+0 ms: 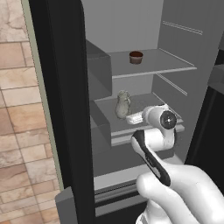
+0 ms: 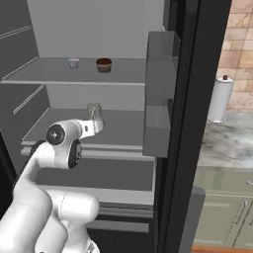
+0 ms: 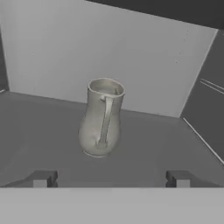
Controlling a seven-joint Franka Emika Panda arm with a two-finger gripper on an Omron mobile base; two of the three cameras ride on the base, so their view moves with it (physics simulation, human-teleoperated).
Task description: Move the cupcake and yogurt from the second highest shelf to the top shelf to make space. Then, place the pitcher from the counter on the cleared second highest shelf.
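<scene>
Your top shelf [image 2: 54, 74] already carries the cupcake [image 2: 104, 64] and yogurt [image 2: 73, 63]; the pitcher [image 3: 101, 117] stands upright on the second shelf [image 1: 144, 101], at twelve o'clock of your tool [image 3: 109, 178] (fingers spread, empty); last step looks done, so back straight out.

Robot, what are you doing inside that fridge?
The pitcher stands upright on the second highest shelf. The gripper is open in front of it, not touching. The cupcake and yogurt sit on the top shelf, so the job looks about finished.
</scene>
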